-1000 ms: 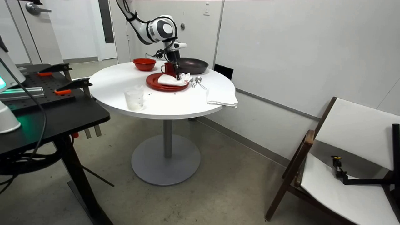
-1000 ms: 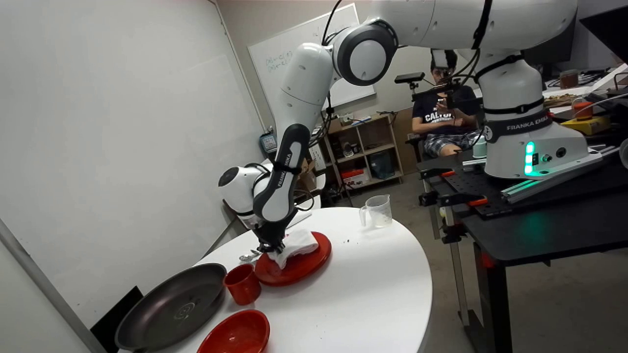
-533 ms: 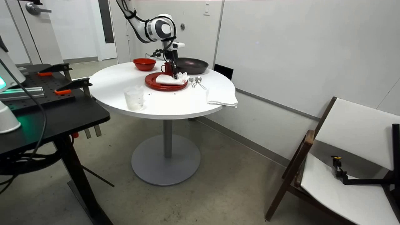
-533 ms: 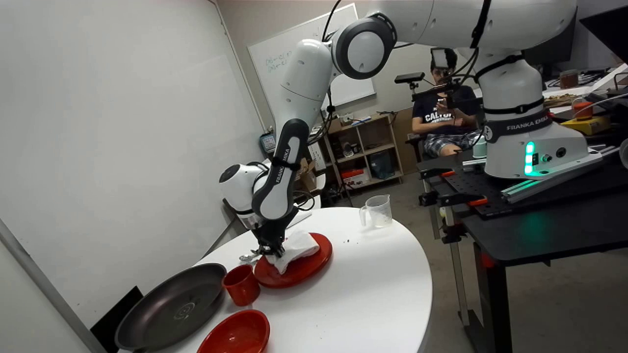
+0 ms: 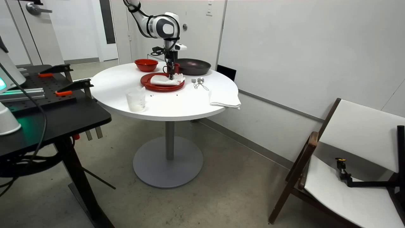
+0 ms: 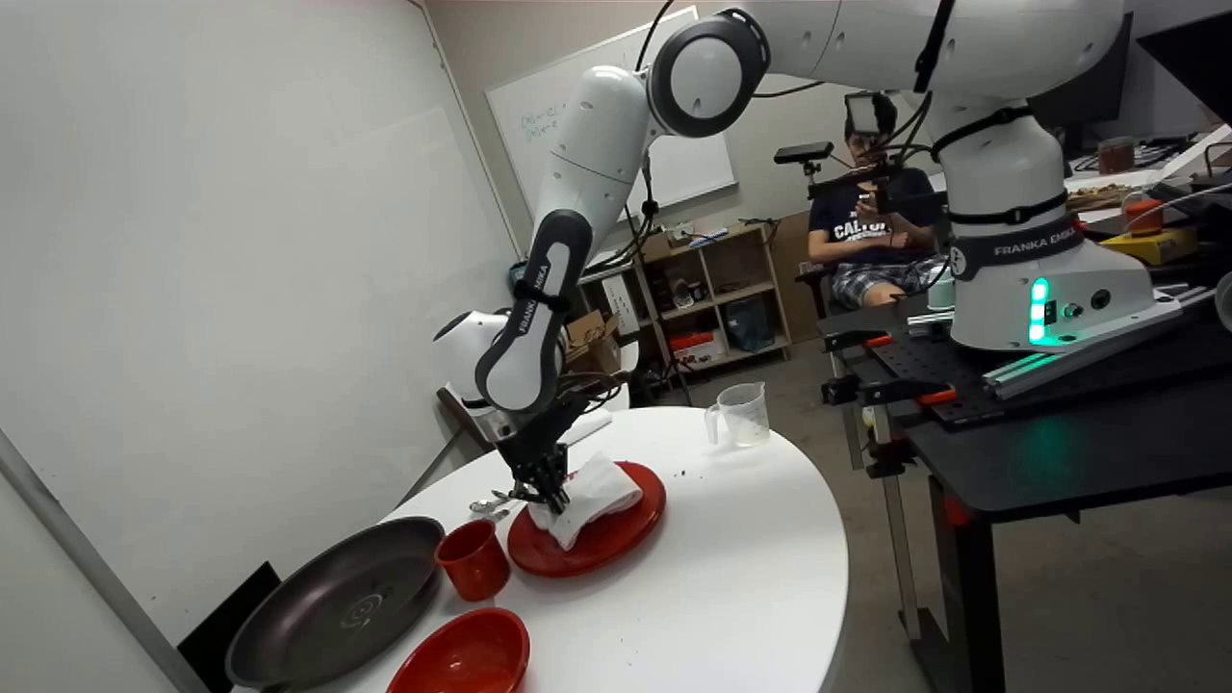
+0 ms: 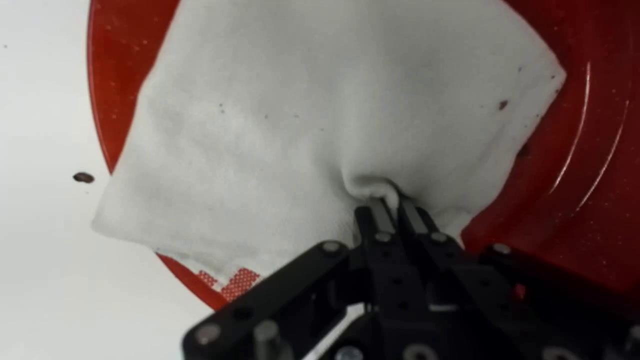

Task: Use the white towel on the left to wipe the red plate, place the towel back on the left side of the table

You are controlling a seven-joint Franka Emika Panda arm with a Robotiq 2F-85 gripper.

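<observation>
White towel (image 7: 260, 145) sits on red plate (image 6: 613, 542), gripper (image 7: 395, 207) pinching it

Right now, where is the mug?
In an exterior view, left of centre, the mug stands on the table between the pan and the plate, just beyond the bowl.

"FRANKA EMIKA" stands on the robot base (image 6: 1059, 281), in from the edge of the black desk (image 6: 1107, 462), and on the forearm (image 6: 539, 279); beyond the far edge, a T-shirt (image 6: 835, 217) reads "CAL", further letters unclear; handwriting on the whiteboard (image 6: 549, 91) is illegible.
</observation>
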